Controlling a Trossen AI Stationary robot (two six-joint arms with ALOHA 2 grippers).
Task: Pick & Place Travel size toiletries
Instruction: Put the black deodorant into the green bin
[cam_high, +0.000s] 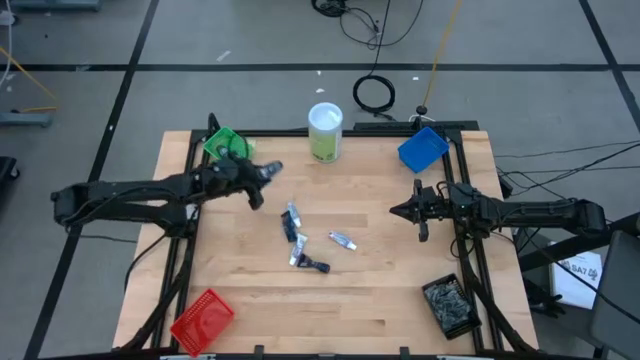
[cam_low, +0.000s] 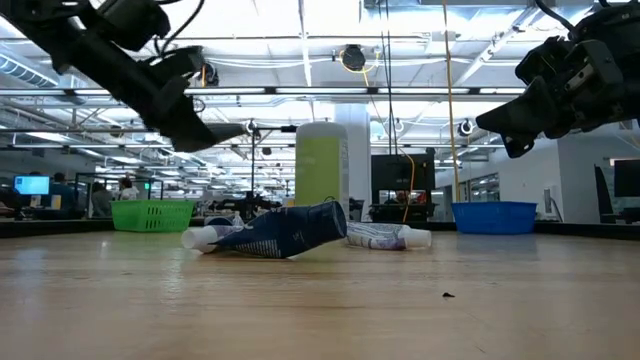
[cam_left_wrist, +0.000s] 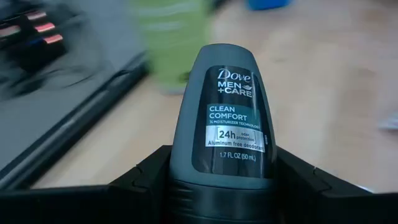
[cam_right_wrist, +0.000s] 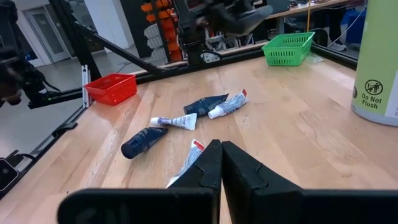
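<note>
One dark deodorant bottle (cam_left_wrist: 227, 118) pinched in left gripper (cam_high: 268, 172), lifted, carry step underway. Next: swing over green bin (cam_high: 222, 143) just behind, release. Right gripper (cam_right_wrist: 221, 163) pressed together, idle, remaining toiletries (cam_right_wrist: 183, 121) ahead.

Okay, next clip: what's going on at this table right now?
The left tool holds a small dark grey Dove deodorant bottle lifted above the wooden table, near the green plastic basket. The right tool is shut, empty and waits by the right edge. A few more travel items, blue-and-white tubes and a dark oblong bottle, lie mid-table, not yet picked.
</note>
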